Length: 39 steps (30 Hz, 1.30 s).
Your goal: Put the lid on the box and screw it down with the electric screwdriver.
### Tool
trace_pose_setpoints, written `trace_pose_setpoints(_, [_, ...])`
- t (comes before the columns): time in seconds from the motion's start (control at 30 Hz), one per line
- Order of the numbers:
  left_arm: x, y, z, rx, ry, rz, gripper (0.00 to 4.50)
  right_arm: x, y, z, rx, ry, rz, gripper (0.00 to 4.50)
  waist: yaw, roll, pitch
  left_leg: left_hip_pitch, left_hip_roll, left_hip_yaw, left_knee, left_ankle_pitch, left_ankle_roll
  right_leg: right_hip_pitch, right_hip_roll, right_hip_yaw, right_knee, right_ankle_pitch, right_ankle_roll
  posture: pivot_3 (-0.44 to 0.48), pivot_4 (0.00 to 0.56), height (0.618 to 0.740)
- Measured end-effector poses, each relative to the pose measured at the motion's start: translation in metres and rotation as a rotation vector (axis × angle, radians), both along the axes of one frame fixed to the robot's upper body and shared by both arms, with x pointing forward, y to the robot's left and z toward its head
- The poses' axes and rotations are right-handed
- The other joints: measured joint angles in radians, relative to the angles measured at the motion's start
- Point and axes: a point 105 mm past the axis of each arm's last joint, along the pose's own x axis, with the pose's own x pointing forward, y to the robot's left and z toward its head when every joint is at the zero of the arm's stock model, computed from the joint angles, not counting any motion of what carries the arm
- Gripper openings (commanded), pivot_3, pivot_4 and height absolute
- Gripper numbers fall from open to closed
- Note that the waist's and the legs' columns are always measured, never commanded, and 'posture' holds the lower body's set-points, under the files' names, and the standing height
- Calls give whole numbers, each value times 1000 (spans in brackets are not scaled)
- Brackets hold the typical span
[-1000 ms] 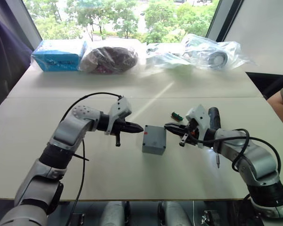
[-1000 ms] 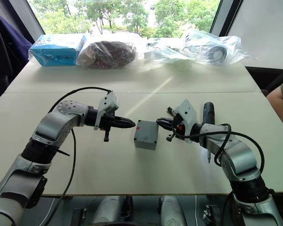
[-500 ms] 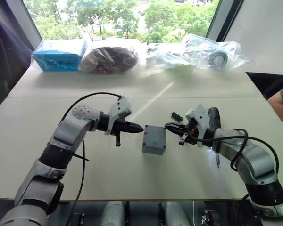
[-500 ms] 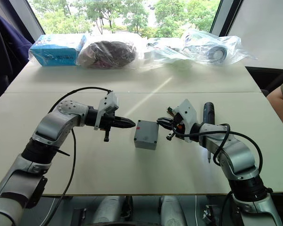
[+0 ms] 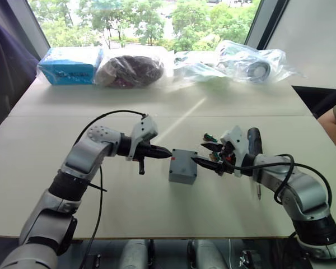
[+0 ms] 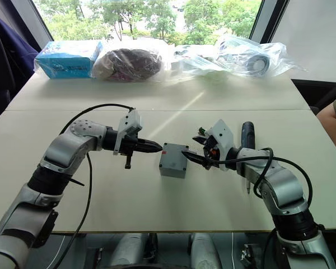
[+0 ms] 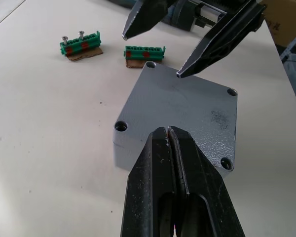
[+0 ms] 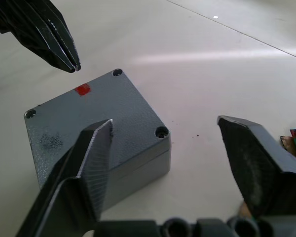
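Note:
The grey box (image 5: 183, 167) stands mid-table with the lid (image 7: 180, 111) lying flat on top of it, its corner screw holes facing up; a red mark (image 8: 82, 89) shows near one corner. My left gripper (image 5: 168, 152) is shut and empty, its tip just left of the box. My right gripper (image 5: 200, 152) is open at the box's right side, with one finger (image 8: 96, 148) over the lid's edge and the other off to the side. The electric screwdriver (image 5: 253, 139) lies on the table behind my right forearm, bit toward the front edge.
Two green terminal blocks (image 7: 80, 42) (image 7: 144, 52) lie to the right of the box. A blue carton (image 5: 70, 65) and several plastic bags (image 5: 249, 61) line the far edge of the table. A person's arm (image 5: 331, 120) shows at the right edge.
My right gripper has gone from shut to open, one finger now reaching over the box's right edge. The left gripper and the box have stayed where they were.

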Motion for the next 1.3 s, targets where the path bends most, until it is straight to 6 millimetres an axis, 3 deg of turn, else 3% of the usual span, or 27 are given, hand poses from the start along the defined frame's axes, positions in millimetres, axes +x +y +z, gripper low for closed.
trace_pose_setpoints(0.13, [-2, -10, 17, -79, -10, -33, 0, 6, -21, 17, 77, 71, -131, 3999, 1, 0, 0, 0, 0, 0, 0, 0, -1, 0, -1, 0, 0, 0, 0, 0, 150, 740])
trace_pose_setpoints(0.17, [-3, -10, 20, -82, -18, -38, 0, 8, -25, 21, 85, 74, -157, 4273, 0, 0, 0, 0, 0, 0, 0, 0, -1, 0, -1, 0, 0, 0, 0, 0, 150, 740])
trace_pose_setpoints(0.23, [-8, -15, 32, -94, -57, -79, 0, 13, -46, 40, 98, 113, -267, 4273, -1, 1, 0, 1, 0, 0, -1, 0, 0, 0, 0, 0, 0, 0, 0, 0, 150, 740])
trace_pose_setpoints(0.3, [-18, -24, 36, -91, -101, -144, 0, 14, -91, 56, 13, 265, -438, 4273, 3, 3, 1, 0, -1, 2, -1, 0, 1, -1, -2, 1, 1, 0, 0, 0, 150, 740])
trace_pose_setpoints(0.37, [-23, -28, 38, -85, -128, -179, 0, 6, -123, 69, -40, 325, -535, 4273, 5, 2, 1, 0, -1, 2, -1, -1, 2, 0, -2, 1, -1, 0, -1, 0, 150, 740])
trace_pose_setpoints(0.43, [-27, -31, 38, -82, -143, -202, 0, -2, -140, 68, -82, 413, -568, 4273, -2, 2, 1, 1, -1, 2, -2, -2, 4, 1, -2, 1, -2, 0, 0, 0, 150, 740])
trace_pose_setpoints(0.53, [-34, -38, 38, -74, -166, -245, 0, -8, -152, 50, -130, 562, -595, 4273, -12, 2, 1, 2, 0, 3, -1, -2, 4, 1, -2, 3, -1, 0, 0, 0, 150, 740])
trace_pose_setpoints(0.73, [-45, -51, 32, -67, -189, -304, 0, -1, -150, 28, -146, 752, -589, 4273, -24, 2, 1, 2, 0, 3, -2, -2, 4, 0, -1, 3, -1, 0, 0, 0, 150, 740])
trace_pose_setpoints(1.23, [-43, -44, 16, -65, -146, -187, 0, 17, -130, -6, -175, 933, -561, 4273, -19, 2, 1, 1, 0, 3, -1, -2, 4, -1, -2, 3, -1, 0, 0, 0, 150, 740])
trace_pose_setpoints(1.3, [-42, -44, 16, -66, -148, -178, 0, 18, -128, -9, -195, 939, -554, 3634, -20, 2, 1, 1, 0, 3, -1, -2, 4, -1, -2, 3, -1, 0, 0, 0, 150, 740])
